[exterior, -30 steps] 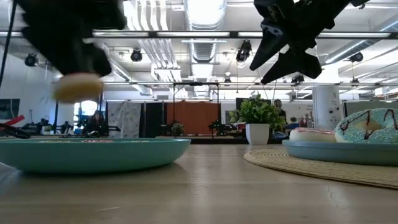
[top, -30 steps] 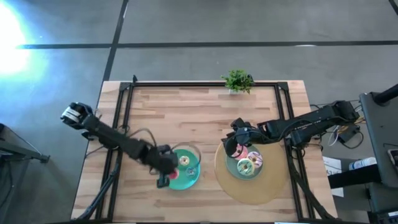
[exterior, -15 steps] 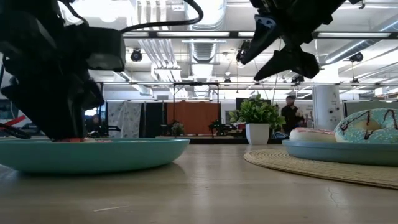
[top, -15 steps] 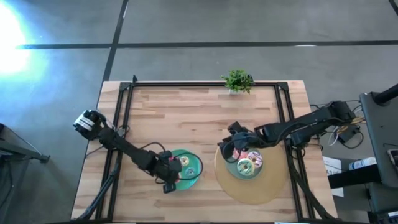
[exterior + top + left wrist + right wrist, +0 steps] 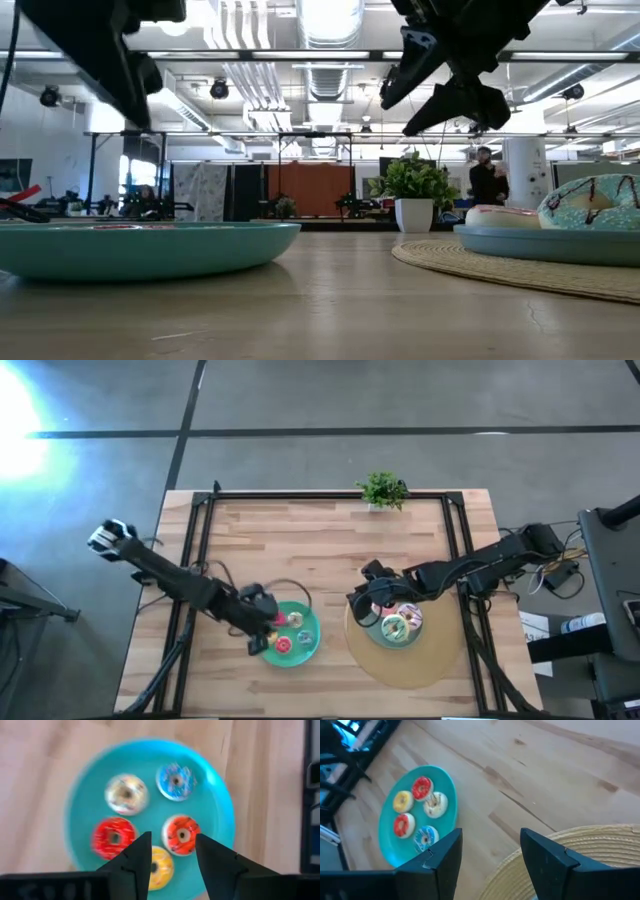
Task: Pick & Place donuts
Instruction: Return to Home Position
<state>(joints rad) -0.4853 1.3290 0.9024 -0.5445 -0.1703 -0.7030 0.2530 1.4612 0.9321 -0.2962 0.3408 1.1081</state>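
Note:
A teal plate lies on the wood near the table's front and bears several small donuts: cream, blue, red, orange-red and yellow. My left gripper hangs open above this plate's left side, touching nothing. A second teal plate with larger frosted donuts rests on a round woven mat. My right gripper hovers open over the mat's left edge, nothing between its fingers.
A small potted plant stands at the table's far edge. A black frame runs along the left, right and far sides. Bare wood lies between the two plates and across the far half.
My left gripper carried a pale donut down onto the left plate, opened and let it go, then rose clear; the donut now lies on the plate. My right gripper has drifted toward the table's left and near edge, still open.

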